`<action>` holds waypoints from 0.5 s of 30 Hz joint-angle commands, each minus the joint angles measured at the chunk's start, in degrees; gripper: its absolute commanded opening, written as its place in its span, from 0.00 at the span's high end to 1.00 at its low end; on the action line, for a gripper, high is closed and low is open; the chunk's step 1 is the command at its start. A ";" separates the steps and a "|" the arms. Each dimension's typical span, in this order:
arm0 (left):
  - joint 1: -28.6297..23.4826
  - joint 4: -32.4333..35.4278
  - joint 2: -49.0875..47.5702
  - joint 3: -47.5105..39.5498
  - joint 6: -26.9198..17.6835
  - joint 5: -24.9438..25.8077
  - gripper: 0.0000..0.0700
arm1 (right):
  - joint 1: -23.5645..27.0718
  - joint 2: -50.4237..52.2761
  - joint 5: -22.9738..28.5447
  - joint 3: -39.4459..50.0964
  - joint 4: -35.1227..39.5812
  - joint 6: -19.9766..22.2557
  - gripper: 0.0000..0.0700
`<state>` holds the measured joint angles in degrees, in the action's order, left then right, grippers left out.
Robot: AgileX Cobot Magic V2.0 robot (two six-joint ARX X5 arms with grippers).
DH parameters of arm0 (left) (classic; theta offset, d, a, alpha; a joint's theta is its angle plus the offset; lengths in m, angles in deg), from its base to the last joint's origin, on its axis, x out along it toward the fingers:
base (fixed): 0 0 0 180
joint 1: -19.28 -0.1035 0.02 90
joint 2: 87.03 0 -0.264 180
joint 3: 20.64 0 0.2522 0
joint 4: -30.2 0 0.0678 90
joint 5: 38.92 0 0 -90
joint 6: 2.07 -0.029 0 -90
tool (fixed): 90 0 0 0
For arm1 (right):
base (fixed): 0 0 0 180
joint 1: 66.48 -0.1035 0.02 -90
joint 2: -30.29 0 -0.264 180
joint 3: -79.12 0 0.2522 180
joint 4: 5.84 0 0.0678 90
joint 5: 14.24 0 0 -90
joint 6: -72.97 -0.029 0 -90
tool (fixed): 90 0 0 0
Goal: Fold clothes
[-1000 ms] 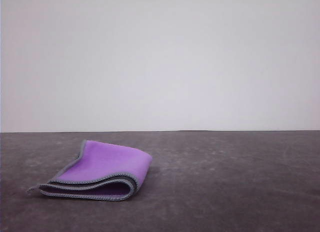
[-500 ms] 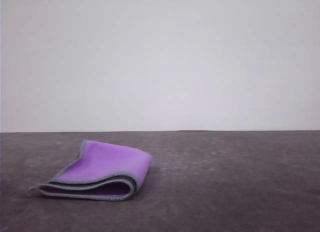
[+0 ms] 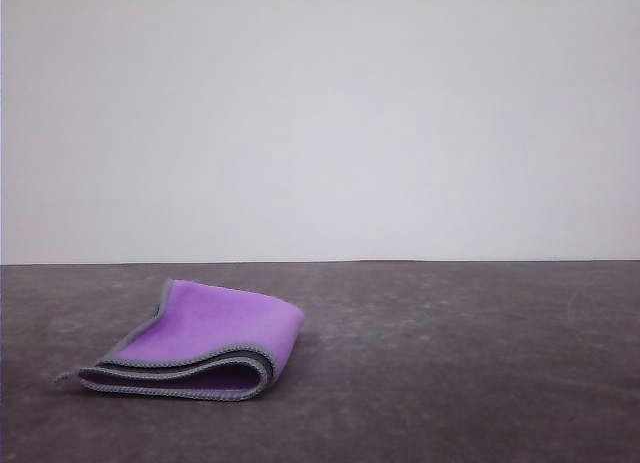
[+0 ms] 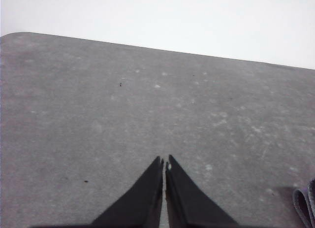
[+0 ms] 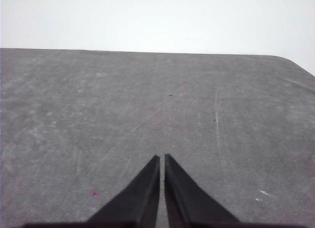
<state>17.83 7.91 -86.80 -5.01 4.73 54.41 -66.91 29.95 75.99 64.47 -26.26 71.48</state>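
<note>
On the dark grey surface point(image 3: 450, 363), at about eight o'clock in the front view, lies one cloth point(image 3: 200, 341) — the only loose thing there. It is folded over on itself, bright purple face outward on top, with grey stitched edging running along the near side in stacked layers. The rounded fold is at its three o'clock end; the open edges point toward nine o'clock, where a small corner tip sticks out flat. The rest of the surface, from the middle round to three o'clock, is bare and scuffed with pale marks. Behind it stands a plain pale wall point(image 3: 320, 123).

There are two grippers, one per wrist view. The left gripper point(image 4: 164, 164) has its two dark fingers brought together, tips all but touching with a hairline slit between them, and nothing is held. It hangs over bare surface. A sliver of the cloth's layered grey edge point(image 4: 305, 206) shows at about four o'clock from the fingertips, near the frame's border — well apart from the gripper and not touching it.

The right gripper point(image 5: 162, 159) is likewise closed, its two fingers pressed nearly tip to tip around nothing. Below and ahead of it is scratched grey surface with a few specks and a rounded corner at about two o'clock.

Count: one cloth, two grippers, four fingers, one surface.
</note>
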 commanded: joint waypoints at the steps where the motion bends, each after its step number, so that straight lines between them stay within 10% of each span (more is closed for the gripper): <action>1: -0.02 0.63 -0.04 -1.11 -0.55 0.07 1.00 | -0.04 0.13 0.22 0.20 0.66 0.02 0.98; 15: -0.02 0.63 -0.04 -1.11 -0.55 0.07 1.00 | -0.04 0.13 0.22 0.20 0.68 0.04 0.98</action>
<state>17.83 7.91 -86.80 -5.01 4.73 54.41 -66.91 29.95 75.99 64.47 -26.26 71.48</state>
